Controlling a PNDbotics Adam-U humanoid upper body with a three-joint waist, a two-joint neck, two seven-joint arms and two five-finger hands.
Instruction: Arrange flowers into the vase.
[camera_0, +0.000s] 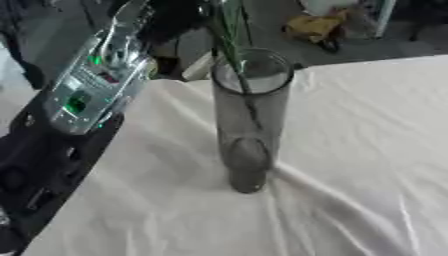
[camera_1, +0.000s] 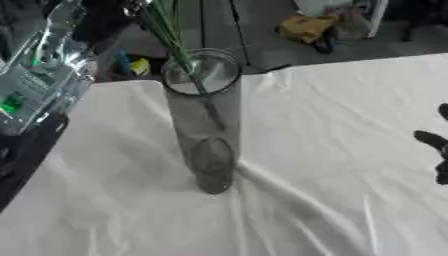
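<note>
**Partly done: stems going into the vase, blooms out of frame**

So, from my seat the tall grey glass vase (camera_0: 250, 120) stands upright near the middle of the desk (camera_0: 350, 150), on a rumpled white cloth (camera_1: 332, 200); thin green stems (camera_0: 229, 45) run down from the top edge and pass through its mouth, and I can follow one dark stem a little way down inside the glass; I judge the placing is under way or just finished for this bunch, though I cannot say whether the stems rest on the bottom.

My left arm (camera_0: 92, 85) comes in from the lower left, silver and black with green lights, and reaches up towards where the stems leave the frame; its hand is cut off at the top edge, so I cannot tell whether it holds the stems or has let go.

My right hand (camera_1: 436, 145) shows only in the right eye view, as dark fingers at the right edge over the cloth, apparently idle and holding nothing; whether the fingers are straight or curled I cannot tell.

Any flower heads are out of view above; I see no other flowers waiting on the desk, so how many are left is unknown; the clutter on the floor beyond the desk is too blurred to name.
</note>
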